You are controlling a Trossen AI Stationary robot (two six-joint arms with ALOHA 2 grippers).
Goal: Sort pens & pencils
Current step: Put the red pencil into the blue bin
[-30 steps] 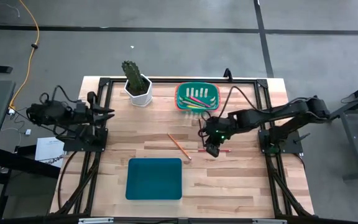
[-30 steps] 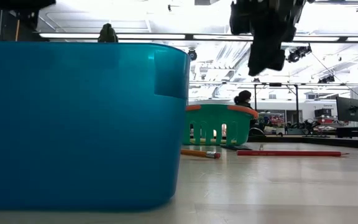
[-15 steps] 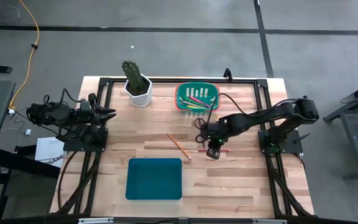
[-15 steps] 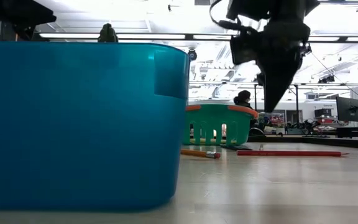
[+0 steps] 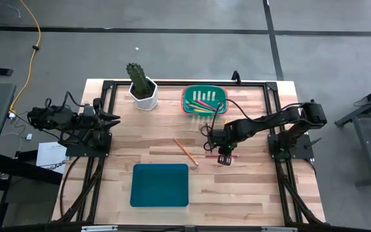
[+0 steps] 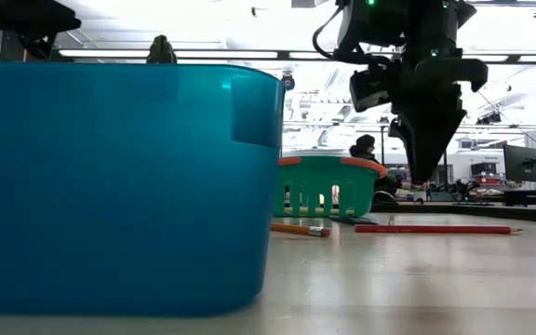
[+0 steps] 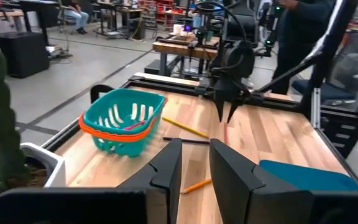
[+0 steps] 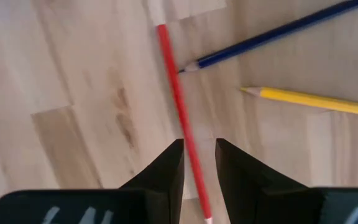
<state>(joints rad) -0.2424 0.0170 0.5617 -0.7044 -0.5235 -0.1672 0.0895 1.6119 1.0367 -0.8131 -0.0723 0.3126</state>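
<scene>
Right claw (image 8: 199, 163), empty, fingers parted, hovers over red pencil (image 8: 178, 106); green basket (image 5: 187, 103) holds pens (image 5: 205, 97).

Wood table (image 5: 250, 187): teal bin (image 5: 160, 185), green basket (image 5: 204, 100), cactus pot (image 5: 144, 98), pencils (image 5: 185, 151).

Pens (image 5: 204, 100) in basket (image 5: 187, 103); pencils (image 5: 185, 151) on table (image 5: 250, 187).
</scene>
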